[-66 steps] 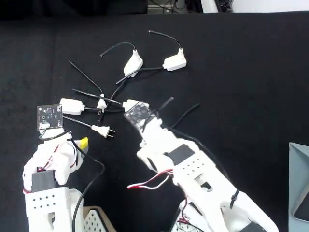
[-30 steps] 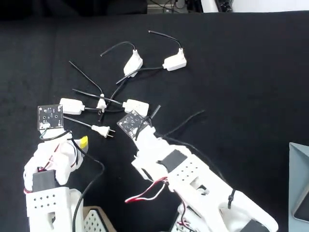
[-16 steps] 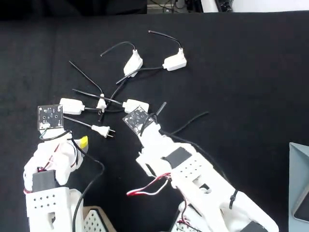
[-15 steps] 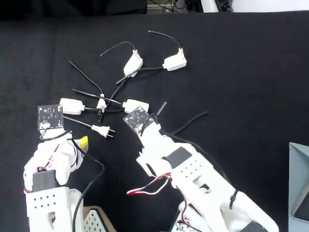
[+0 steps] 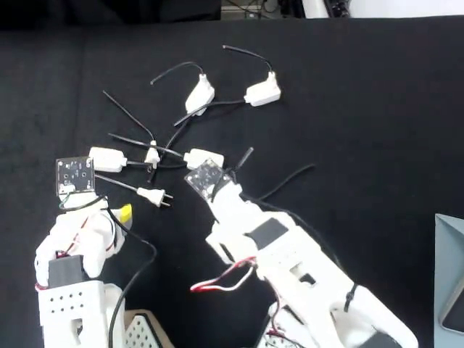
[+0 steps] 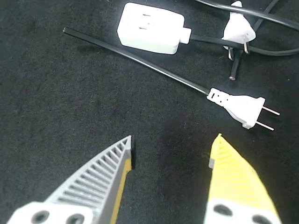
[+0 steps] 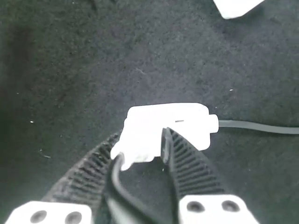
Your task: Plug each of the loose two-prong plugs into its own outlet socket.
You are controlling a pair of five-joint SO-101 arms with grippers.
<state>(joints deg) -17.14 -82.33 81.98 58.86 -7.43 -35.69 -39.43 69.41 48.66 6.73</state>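
My right claw point(image 7: 141, 140) is partly open around a white plug point(image 7: 135, 151). Its black cable point(image 7: 119, 186) runs back between my fingers, and the plug touches the end of a white socket point(image 7: 182, 123) lying on the black table point(image 7: 70, 70). My left claw point(image 6: 174, 137) is wide open and holds nothing; a loose plug point(image 6: 240, 109) lies flat just beside its yellow finger point(image 6: 233, 177), and a second socket point(image 6: 149, 28) lies farther off.

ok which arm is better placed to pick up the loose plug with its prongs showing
Left. The left gripper is open, with the loose plug lying just ahead of it, untouched. The right gripper is partly open around a second plug at a socket.
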